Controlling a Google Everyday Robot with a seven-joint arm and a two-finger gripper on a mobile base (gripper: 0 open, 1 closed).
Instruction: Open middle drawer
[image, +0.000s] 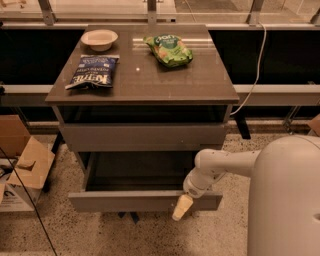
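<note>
table (150, 85): carrying a chip bag (93, 71) and a bowl (99, 39); a hard tug is risking shaking them.
middle drawer (125, 201): sitting pulled well out under the shut upper front; over-pulling is risking slamming its stop.
hand (181, 207): hanging at the drawer front's top edge, right of centre; open, not gripping; the off-centre pull is risking skewing or slipping.
</note>
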